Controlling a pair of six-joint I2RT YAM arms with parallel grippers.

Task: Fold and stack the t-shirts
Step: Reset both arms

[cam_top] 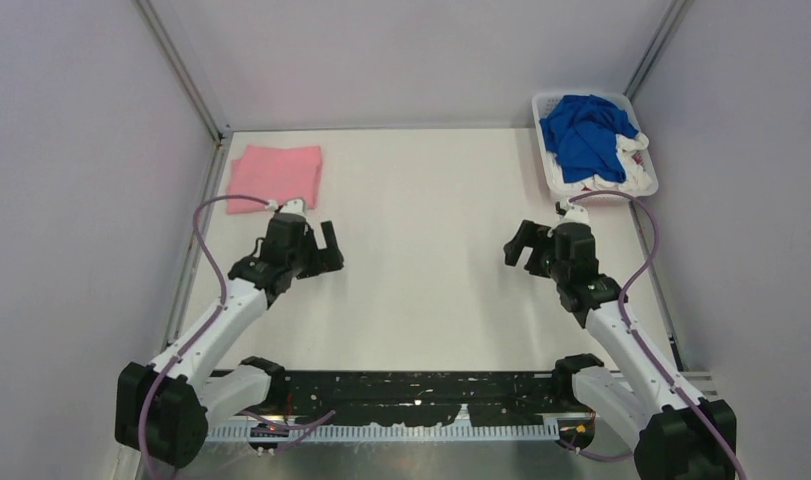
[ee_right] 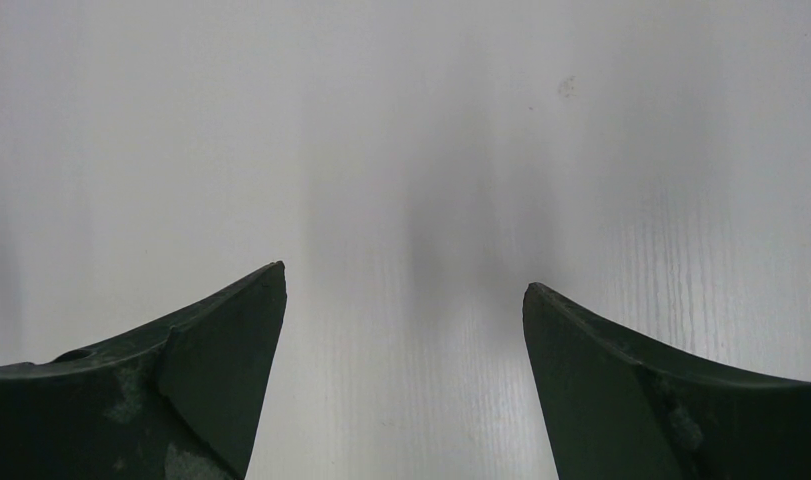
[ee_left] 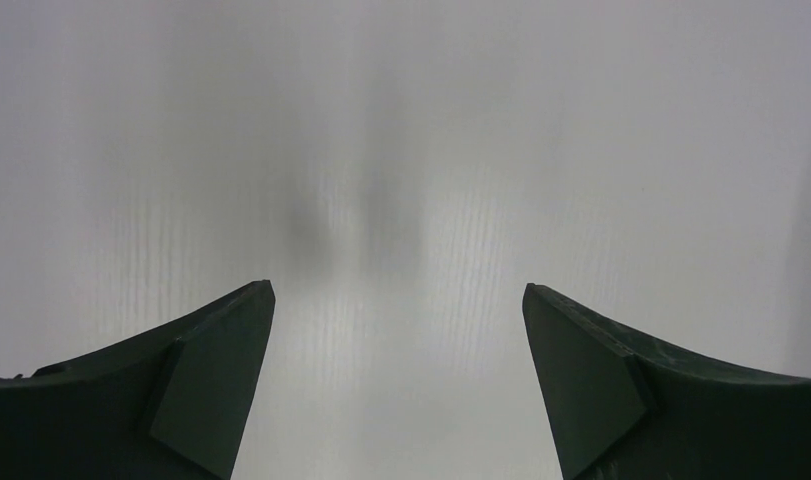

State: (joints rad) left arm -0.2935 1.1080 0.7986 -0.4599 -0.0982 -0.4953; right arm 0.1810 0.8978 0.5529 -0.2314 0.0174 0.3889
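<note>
Two grippers stand over the white table (cam_top: 431, 190), one on each half, and neither grips any cloth. The left gripper (cam_top: 330, 249) is over the left half with its jaws spread wide; in its wrist view the dark fingers (ee_left: 206, 390) sit well apart with only table surface between them. The right gripper (cam_top: 518, 247) is over the right half, likewise spread, and its fingers (ee_right: 216, 380) frame the same plain surface. Neither tool touches the table. The light pink t-shirt (cam_top: 275, 176) lies folded into a flat rectangle at the far left corner of the table, beyond the left gripper and apart from it. The royal blue t-shirt (cam_top: 585, 130) lies crumpled on top in the white basket (cam_top: 579, 94) at the far right corner. White t-shirts (cam_top: 629, 178) are bunched beneath it and show at the basket's near end. The right gripper is near that end, not touching it.
</note>
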